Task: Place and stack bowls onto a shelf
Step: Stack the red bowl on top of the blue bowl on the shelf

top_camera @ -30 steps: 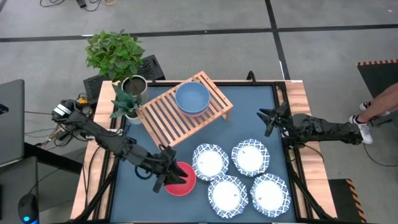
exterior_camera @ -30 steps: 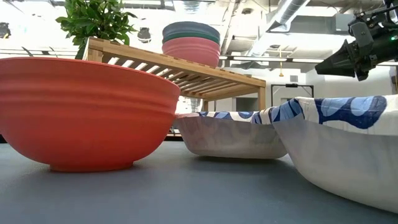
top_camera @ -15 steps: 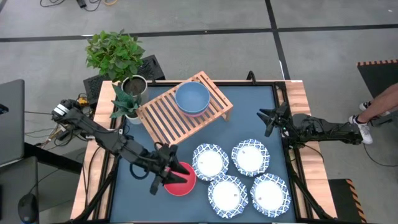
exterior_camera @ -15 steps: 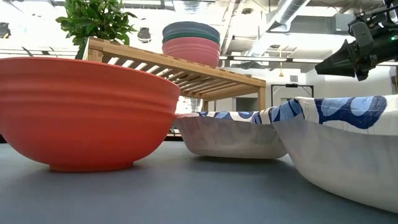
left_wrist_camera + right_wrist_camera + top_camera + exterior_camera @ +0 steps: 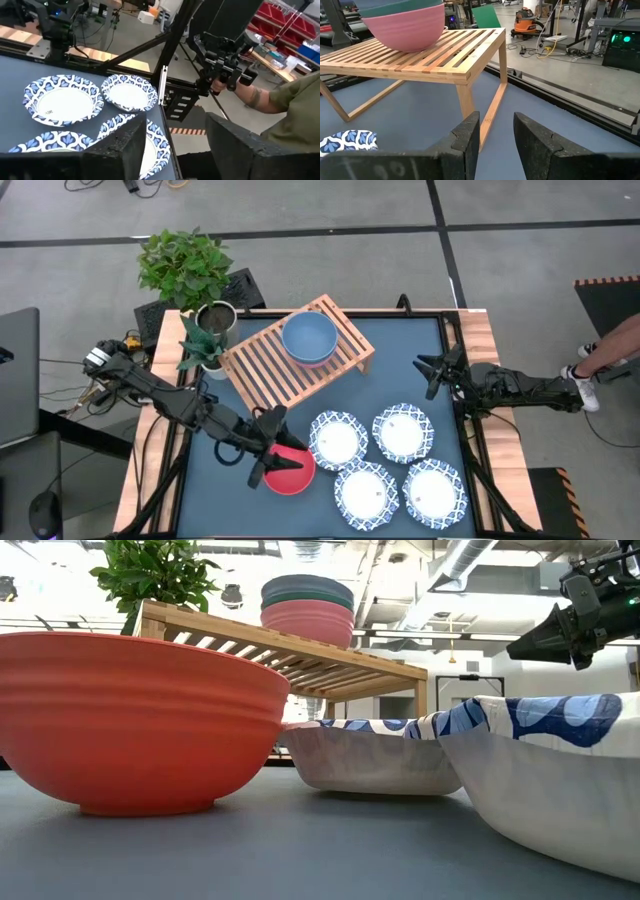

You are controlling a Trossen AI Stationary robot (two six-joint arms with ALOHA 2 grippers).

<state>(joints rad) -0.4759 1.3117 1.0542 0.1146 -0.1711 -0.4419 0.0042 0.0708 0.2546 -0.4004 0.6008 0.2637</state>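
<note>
The red bowl stands on its base on the dark blue tabletop, near the near-left. My left gripper is open and hovers at the bowl's left rim, one finger toward the far side and one toward the near side. Several white dishes with blue rims lie to the bowl's right. On the wooden shelf sits a stack of bowls: pink at the bottom, dark green above it, grey-blue on top. My right gripper waits open at the right edge. My left gripper overlaps the red bowl's left rim in the high view. I cannot tell whether a finger touches the rim; the left wrist view looks out over the bowl and the low view does not show this gripper.
Potted plants and a metal pot stand at the far-left corner, beside the shelf. A person is beyond the right edge, with an arm holding a device. Bare tabletop lies right of the shelf.
My left gripper has risen slightly, still over the red bowl's left rim. The red bowl has stayed in place.
</note>
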